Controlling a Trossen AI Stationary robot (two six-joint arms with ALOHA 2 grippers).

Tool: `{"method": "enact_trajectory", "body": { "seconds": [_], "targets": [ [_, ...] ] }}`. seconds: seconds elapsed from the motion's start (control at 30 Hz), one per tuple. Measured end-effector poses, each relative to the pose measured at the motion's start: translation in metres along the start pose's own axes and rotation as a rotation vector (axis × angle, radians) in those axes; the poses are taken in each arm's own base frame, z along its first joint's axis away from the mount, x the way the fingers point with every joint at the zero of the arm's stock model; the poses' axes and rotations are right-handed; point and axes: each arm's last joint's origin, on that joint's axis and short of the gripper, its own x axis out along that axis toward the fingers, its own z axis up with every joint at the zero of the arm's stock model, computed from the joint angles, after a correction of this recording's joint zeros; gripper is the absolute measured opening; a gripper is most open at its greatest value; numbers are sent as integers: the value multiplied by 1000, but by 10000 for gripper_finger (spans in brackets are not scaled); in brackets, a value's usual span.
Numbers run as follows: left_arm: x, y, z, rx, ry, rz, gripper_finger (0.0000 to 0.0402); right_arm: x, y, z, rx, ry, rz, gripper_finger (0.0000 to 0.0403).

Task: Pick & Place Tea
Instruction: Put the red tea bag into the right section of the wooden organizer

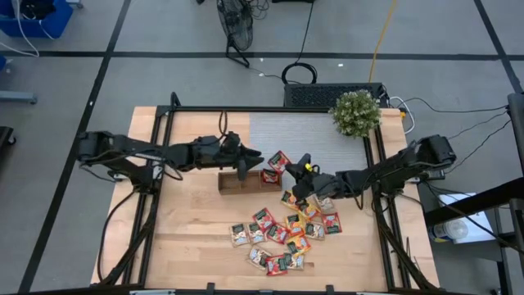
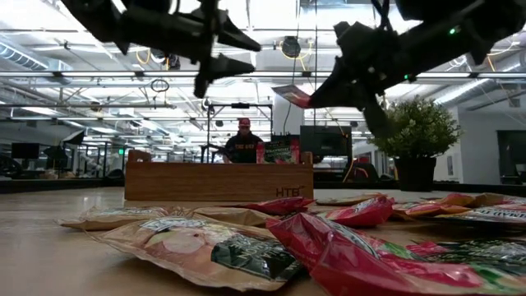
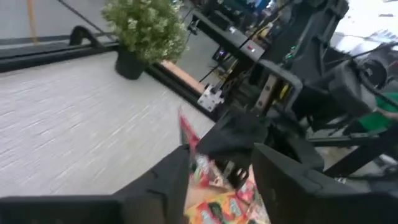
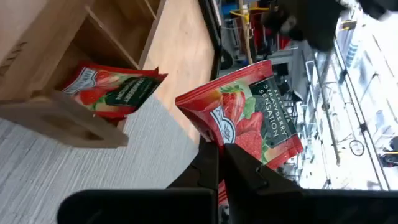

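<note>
The wooden desk (image 1: 188, 238) carries a long wooden tray (image 1: 237, 181) at its centre, with a potted plant (image 1: 355, 113) at the far right. A spread of tea sachets (image 1: 282, 233) lies near the tray's right end; roughly fourteen are counted loose, though overlaps make this uncertain, and one red sachet (image 4: 109, 90) is already lodged in the tray's right compartment. The placing step is judged to be in hand: the right end effector (image 4: 219, 163) is clamped narrowly on a red strawberry sachet (image 4: 252, 127), held aloft just right of the tray. The next move calls for carrying it over a compartment and releasing. The left end effector (image 3: 219, 180) is held parted above the tray, empty.
</note>
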Motion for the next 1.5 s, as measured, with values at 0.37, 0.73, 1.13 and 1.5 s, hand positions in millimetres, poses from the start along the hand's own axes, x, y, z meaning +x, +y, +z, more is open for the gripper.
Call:
{"method": "enact_trajectory", "body": {
  "seconds": [0.37, 0.73, 1.13, 1.5],
  "targets": [
    [28, 16, -8, -20, 65, 27, 194, 5, -5, 5, 44, -29, -92, 0],
    [30, 20, -8, 34, 92, 0, 124, 6, -7, 4, 61, -44, -90, 0],
    [25, 13, -7, 377, 157, -134, 4, 7, -7, 3, 390, -60, -83, 35],
    [3, -14, -19, 787, 357, -127, 2, -5, -30, -9, 575, -36, -82, 43]
  ]
}}
